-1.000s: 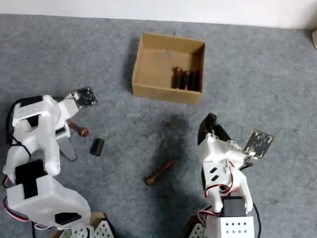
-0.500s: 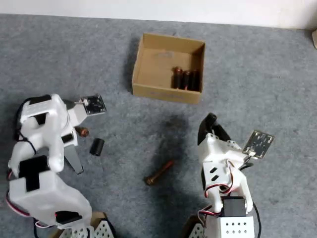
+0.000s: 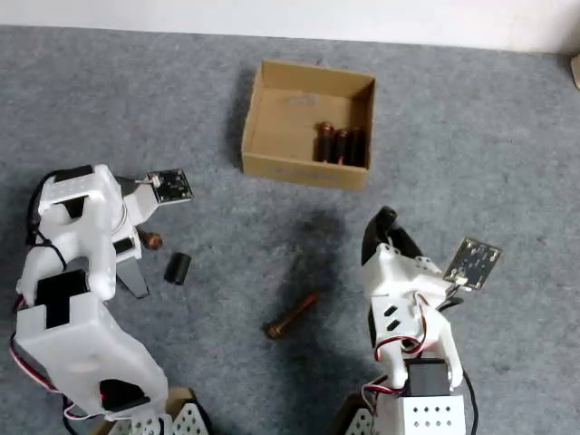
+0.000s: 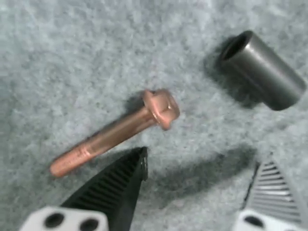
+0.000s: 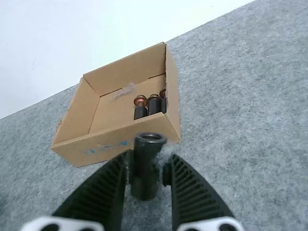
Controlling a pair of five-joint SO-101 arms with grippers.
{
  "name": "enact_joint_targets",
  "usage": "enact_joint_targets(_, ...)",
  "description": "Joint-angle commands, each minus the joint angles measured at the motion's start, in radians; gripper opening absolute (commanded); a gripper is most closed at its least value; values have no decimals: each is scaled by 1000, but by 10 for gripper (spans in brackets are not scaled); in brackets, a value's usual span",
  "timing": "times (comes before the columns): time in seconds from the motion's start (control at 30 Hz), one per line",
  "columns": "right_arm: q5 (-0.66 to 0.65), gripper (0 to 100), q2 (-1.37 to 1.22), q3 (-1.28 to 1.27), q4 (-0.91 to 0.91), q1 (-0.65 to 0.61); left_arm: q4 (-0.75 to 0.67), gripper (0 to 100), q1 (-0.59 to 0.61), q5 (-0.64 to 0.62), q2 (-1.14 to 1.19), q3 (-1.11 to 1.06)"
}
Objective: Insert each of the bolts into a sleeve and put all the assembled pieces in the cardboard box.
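A copper bolt (image 4: 115,132) lies on the grey felt, with a loose dark sleeve (image 4: 262,70) beside its head. My left gripper (image 4: 192,178) hovers open just over them, one finger near the bolt's shank. From above, the left gripper (image 3: 136,263) covers most of that bolt (image 3: 151,240), and the sleeve (image 3: 178,267) sits just to its right. A second bolt (image 3: 290,315) lies mid-table. My right gripper (image 5: 144,178) is shut on another dark sleeve (image 5: 144,163), held upright in front of the cardboard box (image 3: 272,168). Assembled pieces (image 3: 340,143) lie inside the box.
The cardboard box (image 5: 77,120) stands open at the back centre, its left half bare. Grey felt covers the whole table, with a white wall (image 5: 72,38) behind. Both arm bases stand at the front edge.
My left arm has swung a little rightward over the bolt, hiding more of it, then eased down slightly. The right arm with its sleeve has not moved.
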State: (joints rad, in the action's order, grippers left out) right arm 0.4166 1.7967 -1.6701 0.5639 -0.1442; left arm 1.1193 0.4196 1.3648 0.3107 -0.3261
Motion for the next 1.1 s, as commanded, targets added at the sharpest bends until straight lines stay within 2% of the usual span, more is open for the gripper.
enact_joint_targets(0.0, -15, 5, 5, -21, -39, 5, -5, 319, 16, 804, 5, 53)
enact_joint_targets(0.17, -15, 5, 5, -21, -39, 5, 74, 300, 10, 806, 5, 59)
enact_joint_targets(0.33, -15, 5, 5, -21, -39, 5, 94, 53, 16, 806, 5, 53)
enact_joint_targets(0.4, -15, 5, 5, -21, -39, 5, 114, 76, 18, 806, 5, 53)
enact_joint_targets(0.77, -15, 5, 5, -19, -39, 5, 203, 59, 15, 802, -36, 62)
enact_joint_targets(0.83, -15, 5, 5, -19, -39, 5, 242, 85, 16, 798, -93, 62)
enact_joint_targets(0.97, -15, 5, 5, -19, -39, 5, 282, 181, 12, 697, -239, 104)
enact_joint_targets(1.07, -15, 5, 5, -19, -39, 5, 285, 264, 7, 697, -260, 160)
